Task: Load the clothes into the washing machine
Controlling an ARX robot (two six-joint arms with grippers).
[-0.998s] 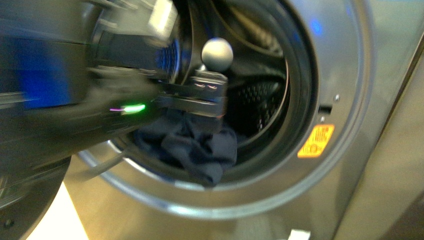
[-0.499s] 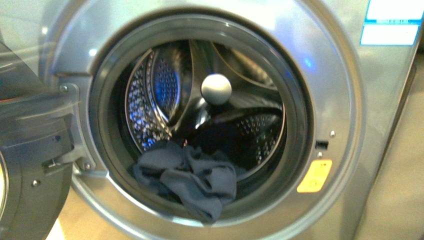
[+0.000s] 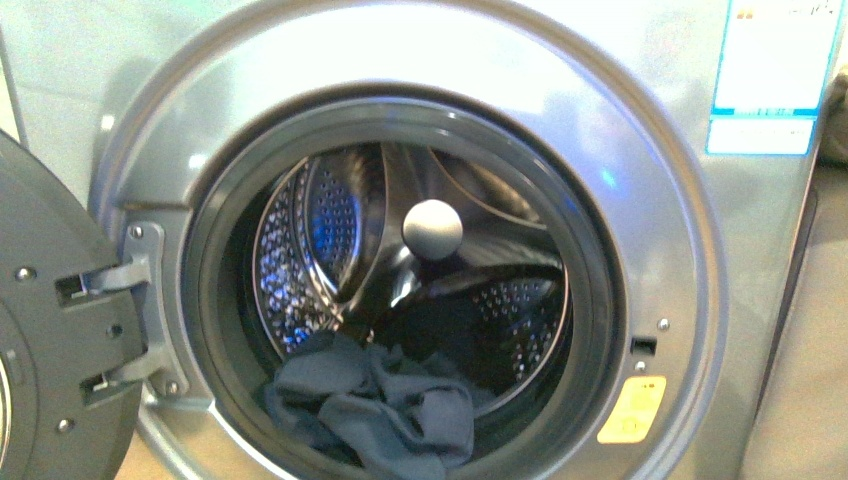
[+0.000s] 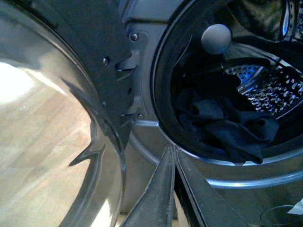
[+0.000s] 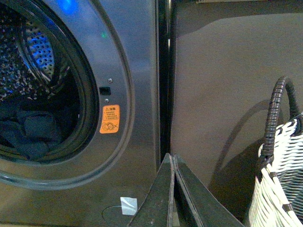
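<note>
The silver-grey washing machine (image 3: pixel 690 300) fills the front view, its round opening uncovered. Slate-blue clothes (image 3: pixel 385 415) lie bunched at the bottom front of the perforated drum (image 3: pixel 310 240), one fold resting on the dark gasket. They also show in the left wrist view (image 4: pixel 227 125) and the right wrist view (image 5: pixel 33 130). No arm shows in the front view. My left gripper (image 4: pixel 172 150) is shut and empty, below and outside the opening's lower rim. My right gripper (image 5: pixel 171 157) is shut and empty, outside the machine by its right edge.
The machine's door (image 3: pixel 50 330) hangs open at the left on its hinge (image 3: pixel 125 275); it is close in the left wrist view (image 4: pixel 85 94). A white wicker basket (image 5: pixel 279 189) with a dark handle stands right of the machine. A yellow warning sticker (image 3: pixel 632 410) sits beside the opening.
The left arm, which reached into the opening a second ago, has drawn back out of the front view. The clothes stay in the drum. The view has shifted, showing more of the machine's front.
</note>
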